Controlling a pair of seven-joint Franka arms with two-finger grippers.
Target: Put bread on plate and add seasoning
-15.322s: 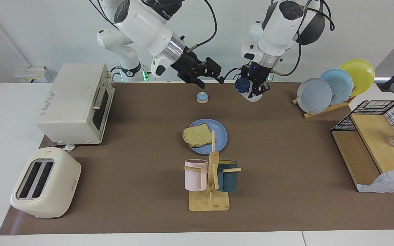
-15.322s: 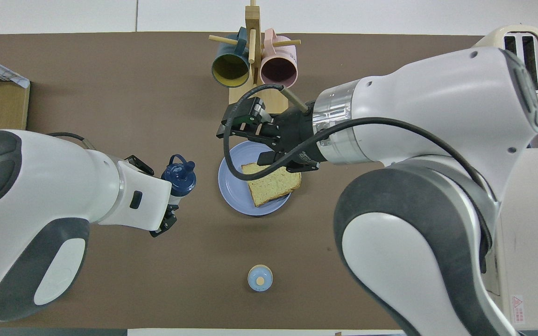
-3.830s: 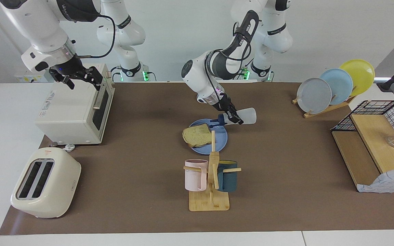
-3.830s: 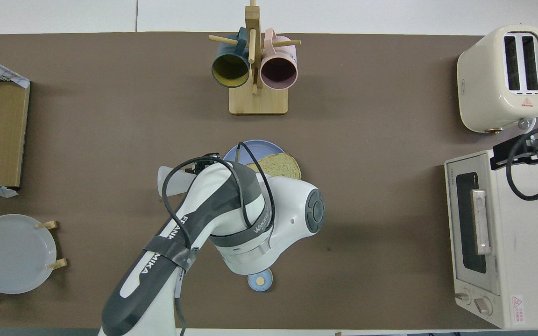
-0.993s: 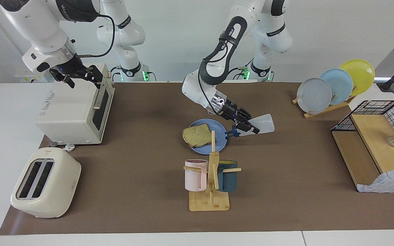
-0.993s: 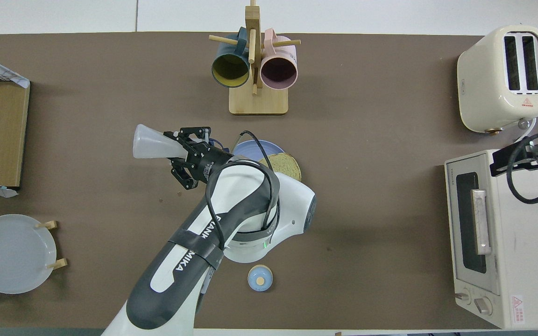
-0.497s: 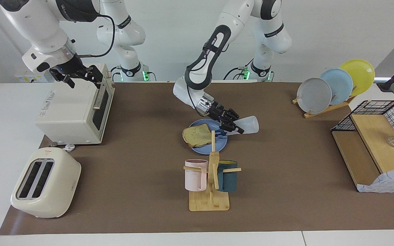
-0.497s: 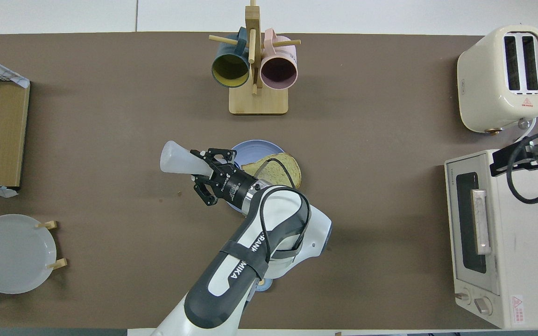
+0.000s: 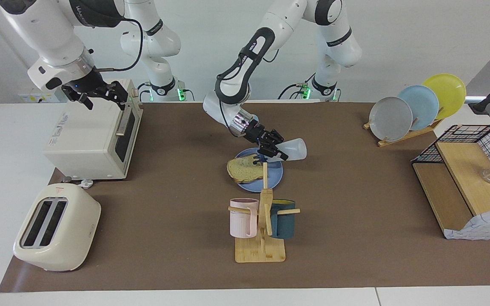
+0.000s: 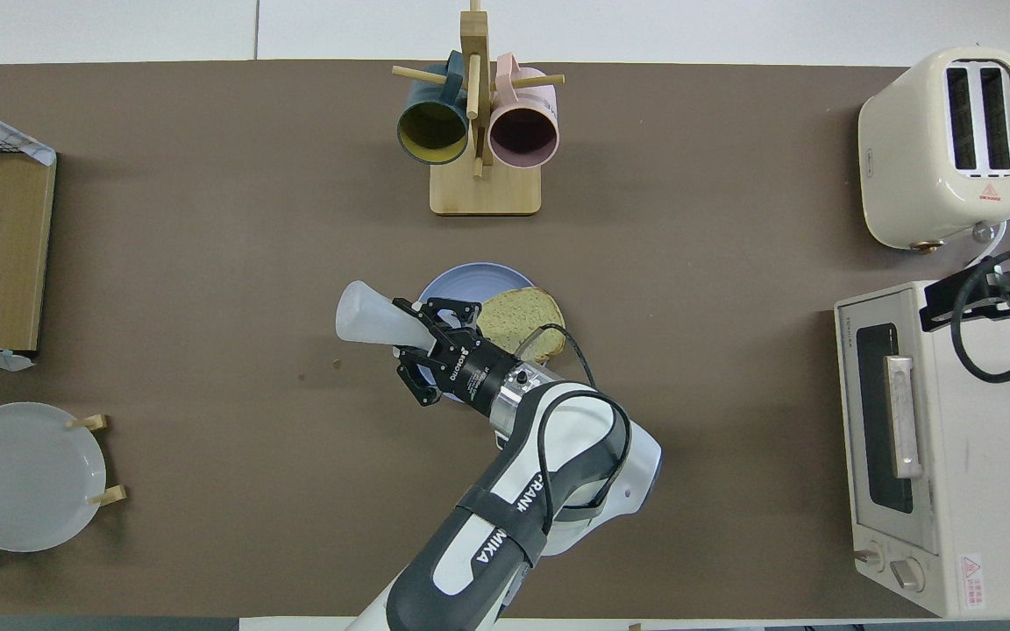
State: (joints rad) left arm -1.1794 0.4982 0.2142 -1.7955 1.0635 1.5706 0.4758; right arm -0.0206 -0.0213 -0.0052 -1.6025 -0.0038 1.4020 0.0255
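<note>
Seasoning (image 9: pixel 292 149): centre frame, lying nearly level over the plate (image 9: pixel 274 177), clenched in the left gripper (image 9: pixel 273 151). Bread (image 9: pixel 243 168): on plate. Left arm (image 10: pixel 505 526) lettered "FRANKA". Right gripper (image 9: pixel 98 95): upper left in the facing view, jaws spread, empty, over the toaster oven (image 9: pixel 92 131); writing there unreadable.

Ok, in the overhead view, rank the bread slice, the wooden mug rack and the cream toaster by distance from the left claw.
1. Square tan bread slice, on the round blue plate, right beside the left claw.
2. Wooden mug rack, farther from the robots.
3. Cream two-slot toaster, beside the toaster oven.
</note>
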